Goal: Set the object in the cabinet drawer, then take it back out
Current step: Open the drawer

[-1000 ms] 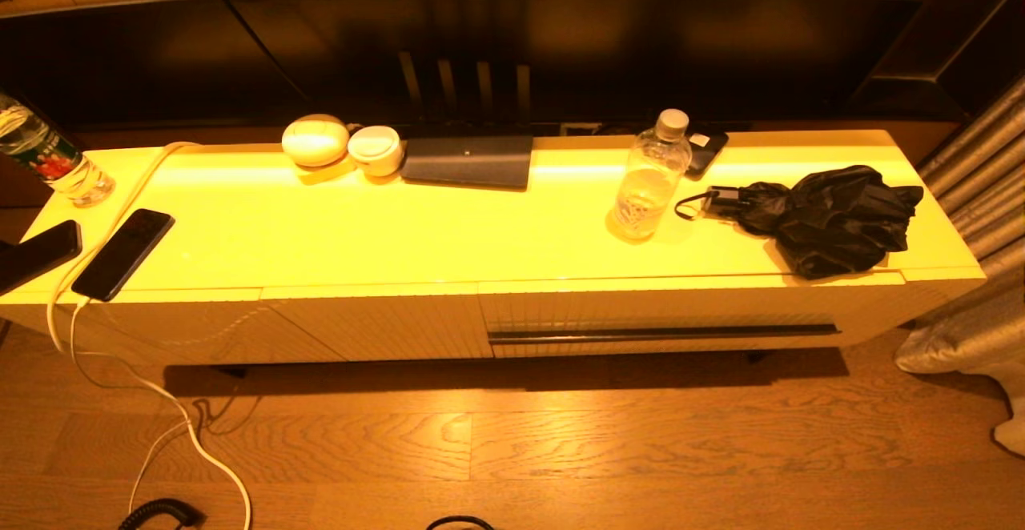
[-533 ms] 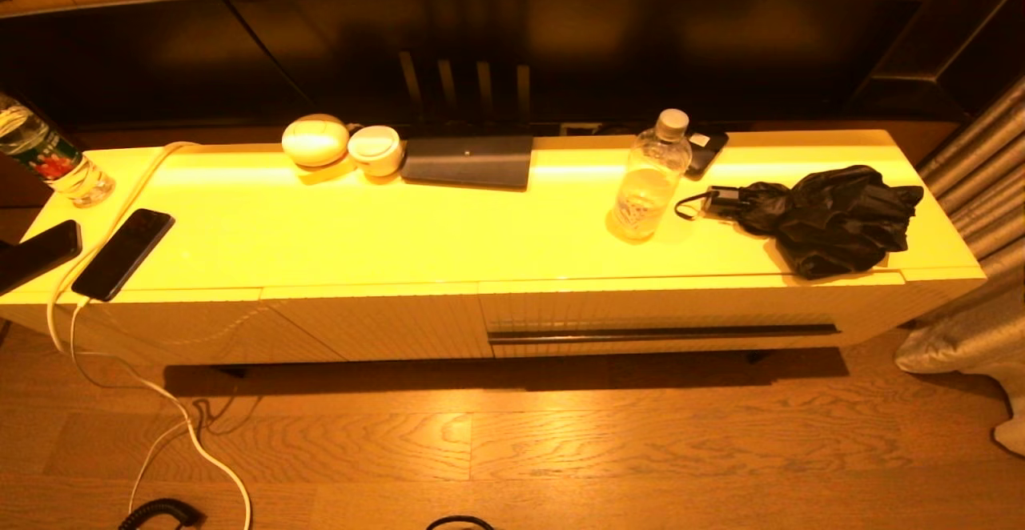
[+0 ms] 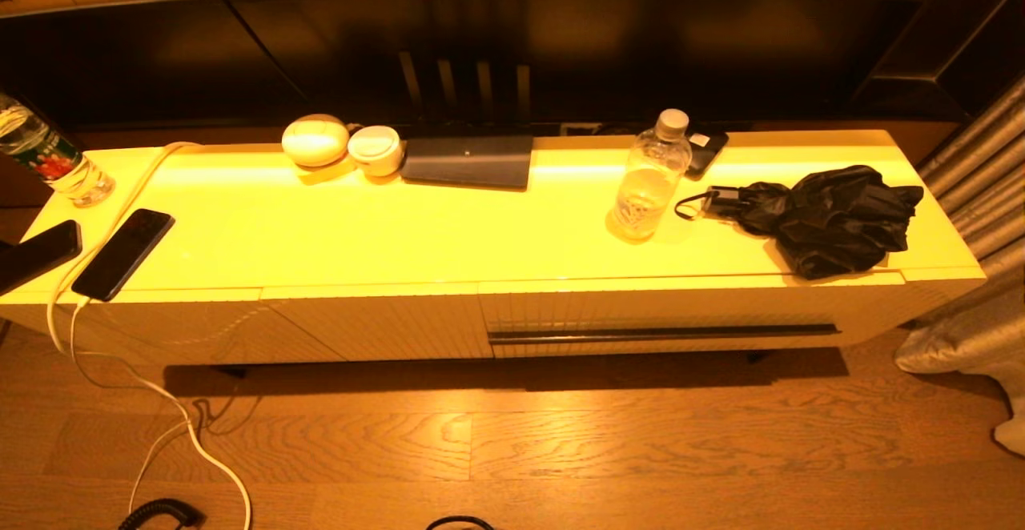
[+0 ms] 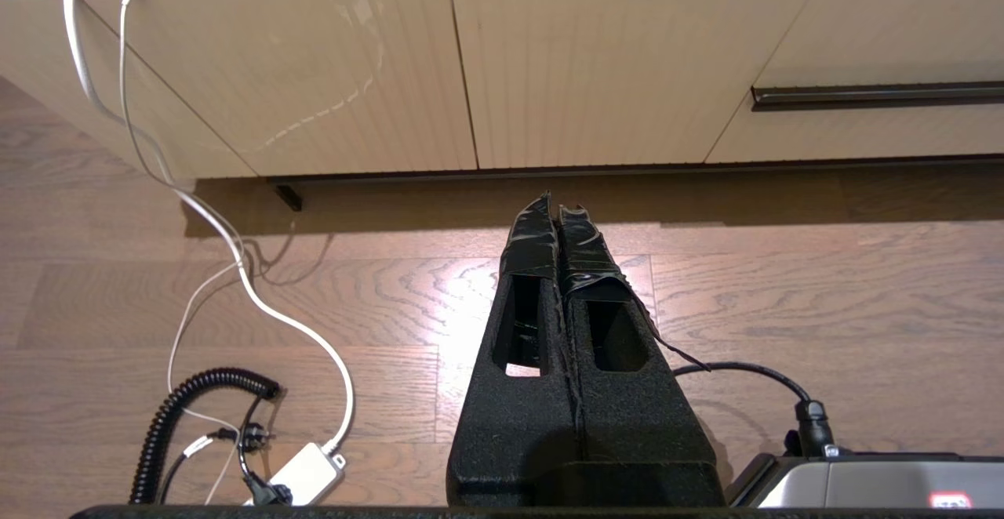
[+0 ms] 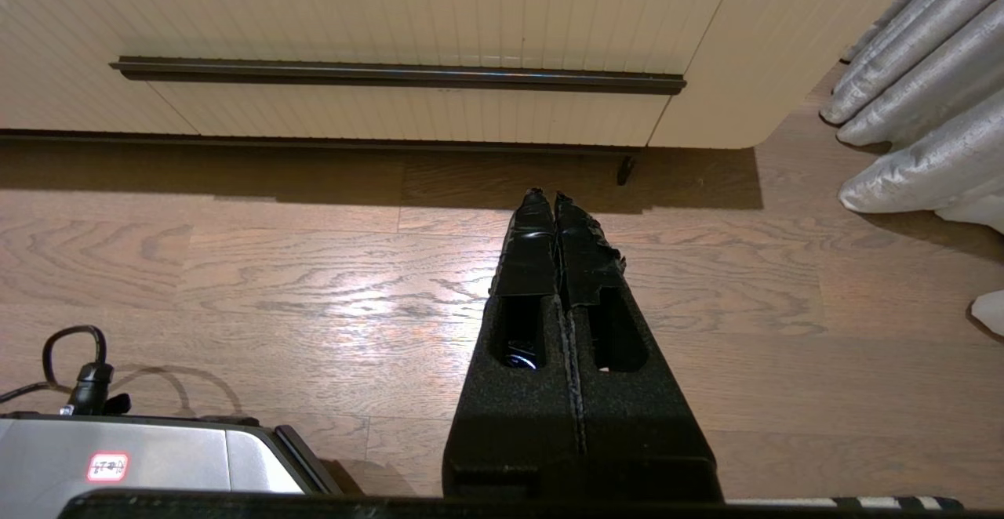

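Starting at the left: the left gripper (image 4: 555, 207) is hanging low over the wooden floor (image 4: 784, 307), jaws pressed together and holding nothing, short of the cabinet's plain ribbed panels (image 4: 612, 64). A white cable (image 4: 235, 256) is trailing down to the floor beside it. Moving right, the cabinet drawer (image 3: 665, 320) is sitting fully closed under the cabinet top, its dark handle slot (image 5: 396, 76) running level across the ribbed front. The right gripper (image 5: 553, 196) is hovering above the floor just before that drawer, apart from it, jaws tight together and empty. On top, above the drawer, a water bottle (image 3: 651, 176) is standing beside a folded black umbrella (image 3: 825, 218).
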Available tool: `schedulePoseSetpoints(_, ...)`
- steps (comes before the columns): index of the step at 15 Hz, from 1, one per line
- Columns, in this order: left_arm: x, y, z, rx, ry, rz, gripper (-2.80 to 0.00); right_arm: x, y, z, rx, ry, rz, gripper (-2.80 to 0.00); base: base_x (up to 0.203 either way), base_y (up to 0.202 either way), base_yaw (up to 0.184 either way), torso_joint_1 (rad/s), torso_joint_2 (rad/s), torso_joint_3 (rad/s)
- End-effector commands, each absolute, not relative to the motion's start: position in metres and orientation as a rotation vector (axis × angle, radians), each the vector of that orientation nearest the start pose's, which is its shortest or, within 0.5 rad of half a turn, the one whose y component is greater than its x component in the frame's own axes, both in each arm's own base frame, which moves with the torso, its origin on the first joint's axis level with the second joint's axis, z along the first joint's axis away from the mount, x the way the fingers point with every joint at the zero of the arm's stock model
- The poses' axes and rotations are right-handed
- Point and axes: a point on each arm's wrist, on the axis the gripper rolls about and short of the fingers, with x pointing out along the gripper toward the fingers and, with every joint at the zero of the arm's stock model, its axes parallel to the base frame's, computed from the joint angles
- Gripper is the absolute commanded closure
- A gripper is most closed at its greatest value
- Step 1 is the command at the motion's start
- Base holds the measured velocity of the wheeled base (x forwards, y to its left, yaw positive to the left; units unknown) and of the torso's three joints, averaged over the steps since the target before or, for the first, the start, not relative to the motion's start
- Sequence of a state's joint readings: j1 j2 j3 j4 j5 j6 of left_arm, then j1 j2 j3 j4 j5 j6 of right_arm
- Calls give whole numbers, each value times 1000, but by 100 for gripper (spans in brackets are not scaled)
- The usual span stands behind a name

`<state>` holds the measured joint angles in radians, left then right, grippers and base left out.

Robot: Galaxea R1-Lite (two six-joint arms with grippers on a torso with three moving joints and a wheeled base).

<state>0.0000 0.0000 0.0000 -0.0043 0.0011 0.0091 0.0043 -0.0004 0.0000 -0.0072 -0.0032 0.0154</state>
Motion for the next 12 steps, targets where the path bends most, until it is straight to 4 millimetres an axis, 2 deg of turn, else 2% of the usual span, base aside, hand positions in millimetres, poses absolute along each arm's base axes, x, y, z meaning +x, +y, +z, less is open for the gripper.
schedulePoseSetpoints(1, -23, 0, 76, 9, -3, 2, 0, -23, 0, 76, 15, -9, 2, 0, 0, 0, 0, 0, 0, 0)
schedulePoseSetpoints(8, -23, 0, 75, 9, -2, 2, 0, -24, 0, 77, 1, 11, -4, 0, 0, 0, 0, 0, 0, 0)
schedulePoseSetpoints(12, -23, 0, 76, 9, -3, 2, 0, -37, 0, 104, -26, -21, 24, 0, 0, 0, 0, 0, 0, 0)
